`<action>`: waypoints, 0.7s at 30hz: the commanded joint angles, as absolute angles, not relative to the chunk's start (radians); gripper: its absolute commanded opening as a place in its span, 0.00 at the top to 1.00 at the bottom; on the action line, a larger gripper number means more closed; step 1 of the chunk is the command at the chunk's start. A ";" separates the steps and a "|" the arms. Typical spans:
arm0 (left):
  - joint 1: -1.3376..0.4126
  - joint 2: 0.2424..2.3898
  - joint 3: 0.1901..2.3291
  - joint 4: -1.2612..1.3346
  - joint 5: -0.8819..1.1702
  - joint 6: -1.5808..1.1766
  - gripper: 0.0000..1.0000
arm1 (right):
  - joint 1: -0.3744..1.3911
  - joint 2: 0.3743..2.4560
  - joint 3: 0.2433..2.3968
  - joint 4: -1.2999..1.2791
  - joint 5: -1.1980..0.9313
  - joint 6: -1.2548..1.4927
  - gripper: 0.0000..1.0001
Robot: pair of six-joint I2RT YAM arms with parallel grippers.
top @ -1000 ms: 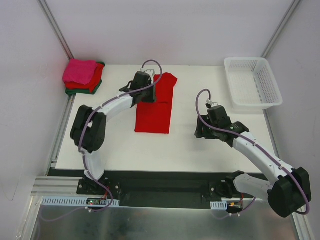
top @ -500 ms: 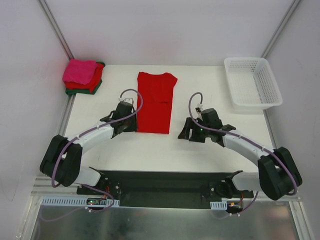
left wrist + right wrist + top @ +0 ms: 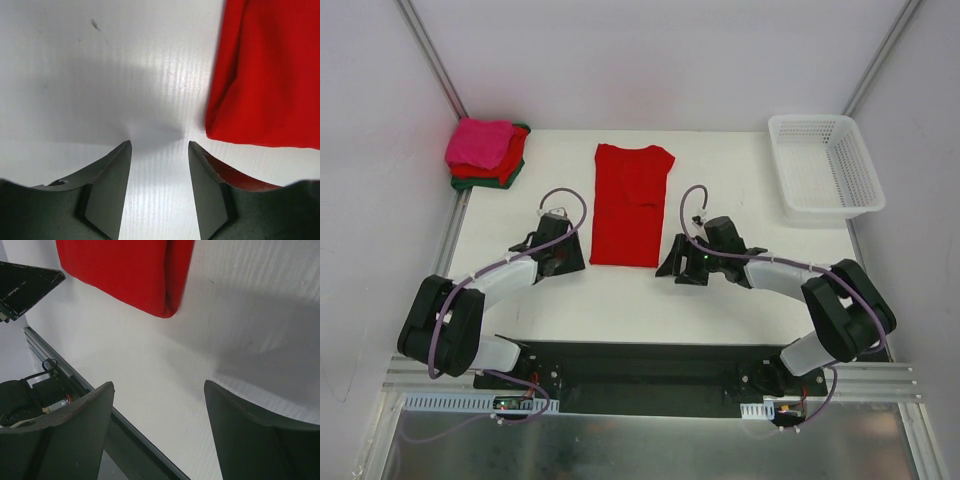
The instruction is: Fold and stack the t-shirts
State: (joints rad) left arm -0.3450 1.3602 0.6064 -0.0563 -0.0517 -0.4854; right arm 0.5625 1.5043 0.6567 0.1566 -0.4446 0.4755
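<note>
T-shirt [image 3: 632, 205], red, folded, lies on the table [image 3: 620, 295]. Left hand [image 3: 159, 144] and right hand [image 3: 160, 384] flank its near edge, both spread, empty.

A shirt [image 3: 632, 205] lies lengthwise in the middle of the table [image 3: 620, 295]. A stack [image 3: 485, 152] of shirts sits at the far left corner, and a basket [image 3: 825, 165] at the far right. The left gripper [image 3: 568, 262] is just left of the shirt's near end, the right gripper [image 3: 672, 268] just right of it.
</note>
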 commanded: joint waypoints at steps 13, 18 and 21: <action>-0.318 1.394 0.629 0.028 0.092 -0.535 0.01 | 0.603 1.591 0.726 0.227 -0.443 0.499 0.23; -0.284 1.344 0.612 0.046 0.176 -0.552 0.01 | 0.603 1.592 0.723 0.225 -0.439 0.497 0.23; -0.264 1.341 0.612 0.061 0.261 -0.551 0.01 | 0.601 1.601 0.727 0.225 -0.437 0.495 0.23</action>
State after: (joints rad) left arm -0.2893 1.3792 0.6174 0.0406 0.1360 -0.5354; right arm 0.5957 1.5887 0.6918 0.1921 -0.4416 0.4934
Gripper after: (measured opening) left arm 0.992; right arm 0.764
